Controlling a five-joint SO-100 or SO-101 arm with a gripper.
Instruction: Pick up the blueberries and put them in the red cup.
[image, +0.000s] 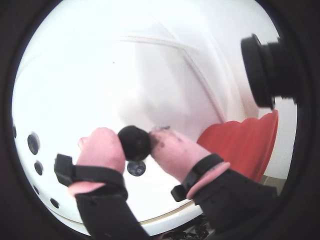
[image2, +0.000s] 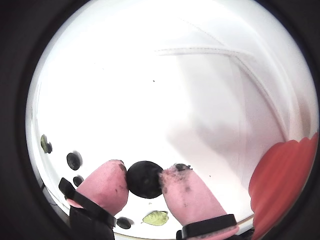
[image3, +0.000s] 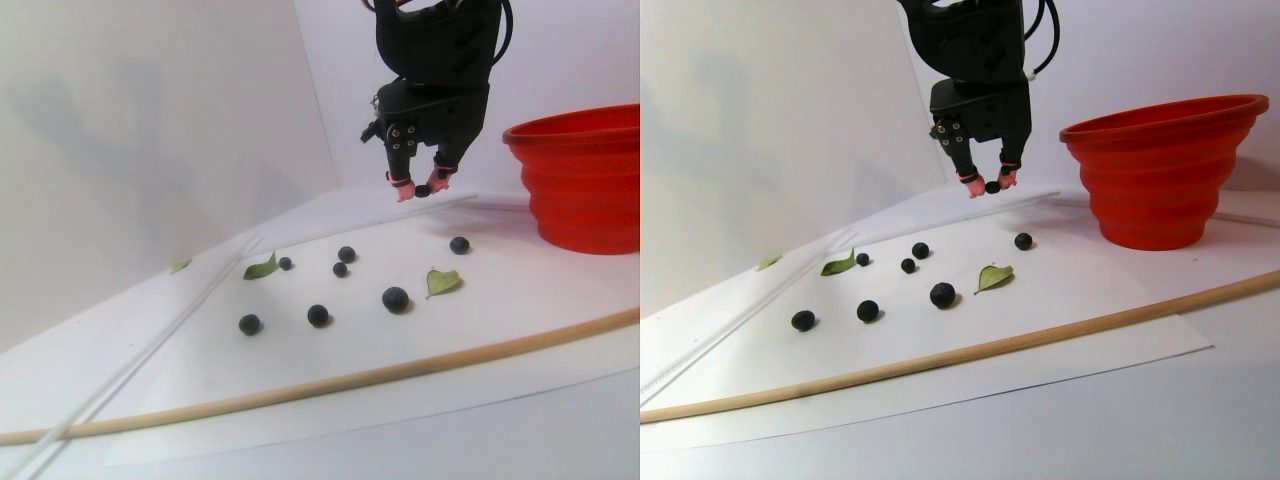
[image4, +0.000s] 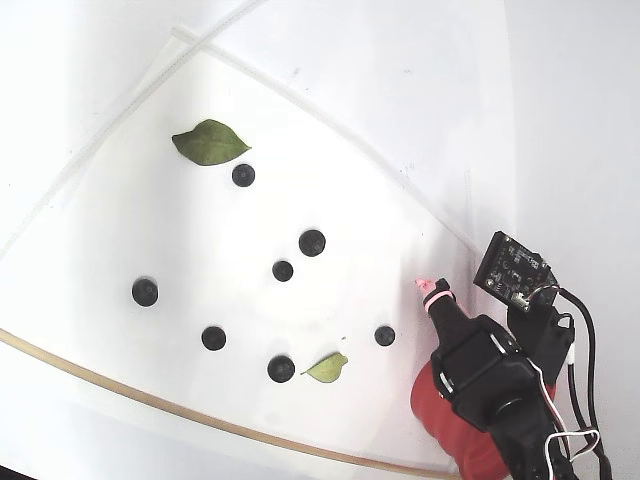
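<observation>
My gripper is shut on one dark blueberry, pinched between its two pink fingertips. Another wrist view shows the same held blueberry. In the stereo pair view the gripper hangs well above the white sheet, left of the red cup. The cup's ribbed red side also shows at the right of both wrist views and partly under the arm in the fixed view. Several loose blueberries lie scattered on the sheet below.
Green leaves lie among the berries. A thin wooden strip runs along the sheet's front edge. A black camera housing juts into a wrist view at top right. White walls close the back.
</observation>
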